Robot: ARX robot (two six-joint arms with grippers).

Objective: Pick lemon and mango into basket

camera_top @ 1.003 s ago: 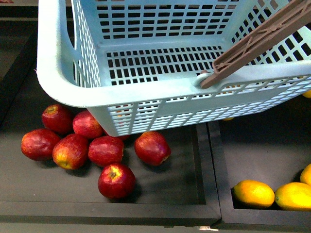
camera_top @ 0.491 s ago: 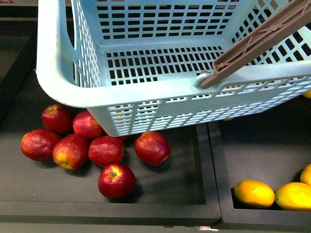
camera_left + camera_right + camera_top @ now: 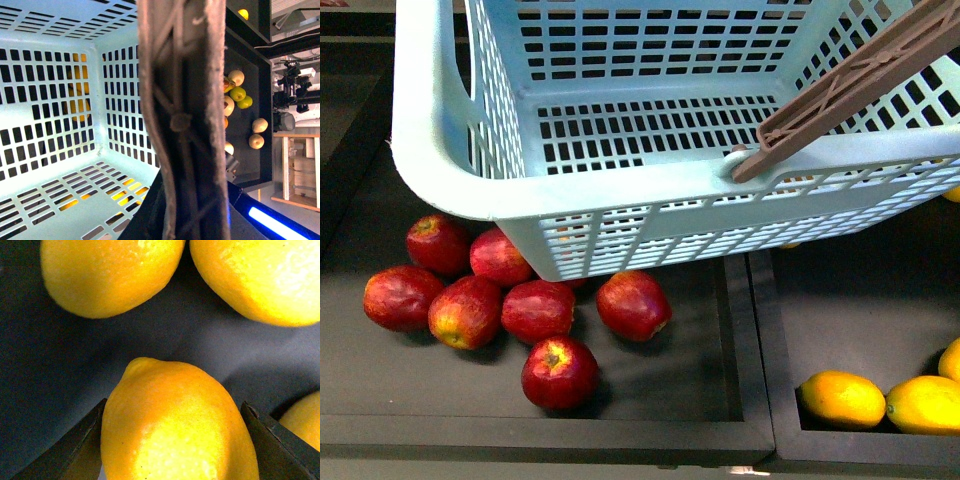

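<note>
The pale mint basket (image 3: 430,150) hangs over the dark trays and fills the upper part of the front view, its inside bare. Its brown handle (image 3: 860,85) slants across the top right. In the left wrist view the handle (image 3: 182,110) runs close past the camera, and my left gripper (image 3: 175,220) is shut on it, the basket's slotted wall (image 3: 50,100) behind. In the right wrist view my right gripper (image 3: 175,440) is shut on the lemon (image 3: 175,405), a dark finger (image 3: 75,450) against each flank. I cannot pick out the mango. Neither arm shows in the front view.
Several red apples (image 3: 535,310) lie in the left dark tray (image 3: 550,425) under the basket. Two orange-yellow fruits (image 3: 840,398) sit in the right tray past a divider (image 3: 755,350). More yellow fruits (image 3: 107,272) surround the held lemon. Green and pale fruits (image 3: 240,92) lie in a farther tray.
The basket has edged slightly to the left in the front view. The apples and the yellow fruits have not moved.
</note>
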